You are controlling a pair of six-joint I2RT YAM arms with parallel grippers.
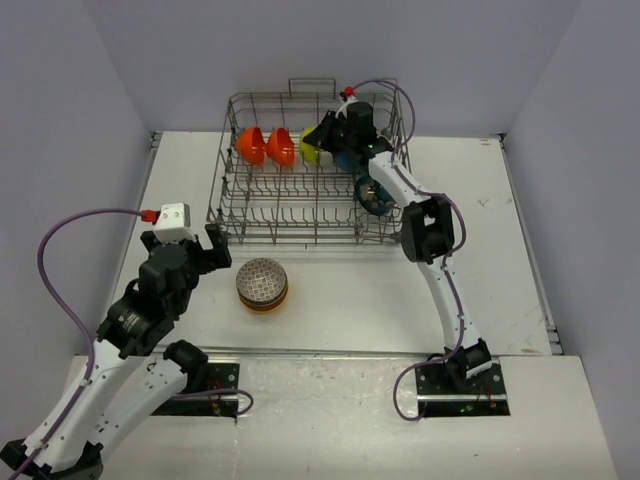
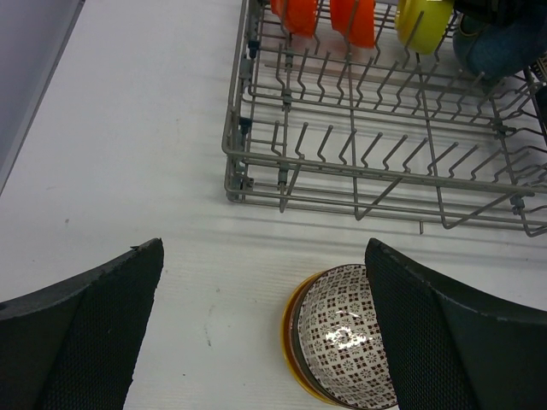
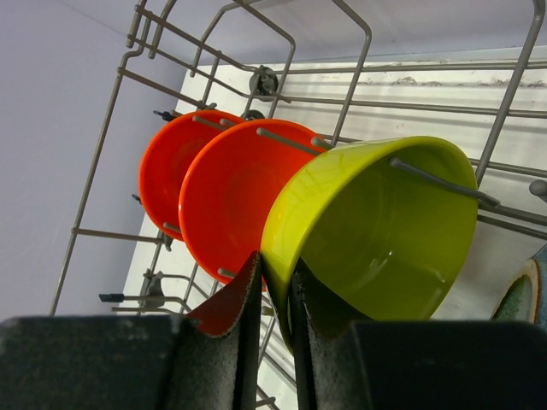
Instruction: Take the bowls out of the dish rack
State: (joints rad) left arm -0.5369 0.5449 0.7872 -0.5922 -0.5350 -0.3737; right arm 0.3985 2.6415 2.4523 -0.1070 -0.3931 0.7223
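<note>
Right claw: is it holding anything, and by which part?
Yes: the right claw pinches the yellow-green bowl by its near rim, one finger inside and one outside, the bowl standing in the dish rack.

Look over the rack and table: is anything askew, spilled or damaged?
Nothing stands out. Bowls stand on edge in the rack, the right gripper pinches the green bowl by its rim, and the stack on the table sits neatly.

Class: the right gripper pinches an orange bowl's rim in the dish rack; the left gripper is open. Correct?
No: the right wrist view shows the right gripper pinching the rim of the yellow-green bowl, not an orange one, in the dish rack; the left gripper is open.
</note>
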